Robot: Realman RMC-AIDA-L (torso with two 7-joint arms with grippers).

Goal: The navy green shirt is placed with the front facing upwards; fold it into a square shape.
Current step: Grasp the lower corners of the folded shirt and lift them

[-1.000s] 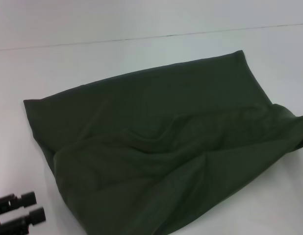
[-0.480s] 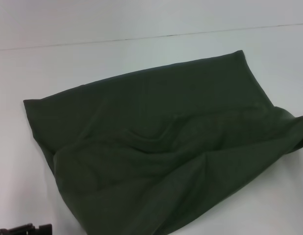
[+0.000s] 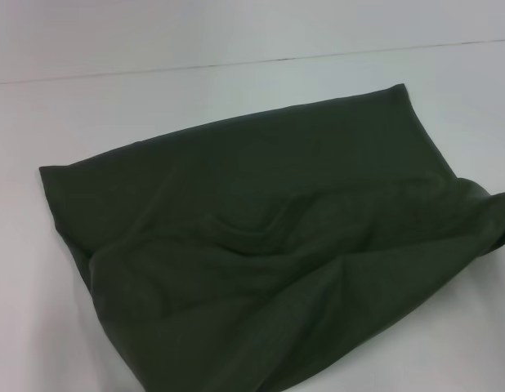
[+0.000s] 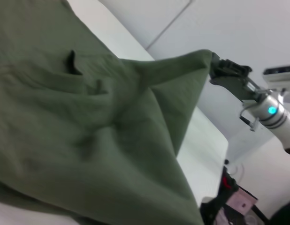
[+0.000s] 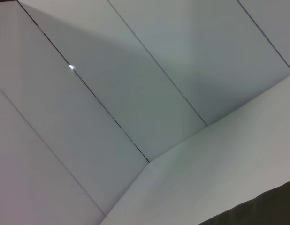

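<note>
Spread wide over the white desk [image 3: 113,106], the navy green shirt [image 3: 261,245], already doubled over on itself, plain green side up. Long axis running left to right across the robot, far edge straight and slanting away toward the shirt's right end, near edge loose and bunched. Rumpled through the middle of the shirt, one curved ridge showing there in the head view.

Over at the shirt's right corner, the right tool [image 4: 215,65], seen from the left wrist view: closed on that corner, by the look of it, cloth drawn up to it in a peak and hanging off it in a slope back down to the rest of the shirt. Same corner lifted off the desk at the head view's right border. Only a dark sliver of shirt in the right wrist view, below a stretch of bare desk and wall panels.

No sign of the left tool anywhere; cannot tell whether open or closed. Somewhere on the shirt's near-left side, judging by its camera looking along the cloth toward the right tool.

Probably next: the left tool moving in to the shirt's near-left edge, the right one still holding its corner. Left arm clearly the nearer one for that, the right one with a corner already in its grip.

No lettering, no neck label, no brand readable anywhere on the cloth on show.
</note>
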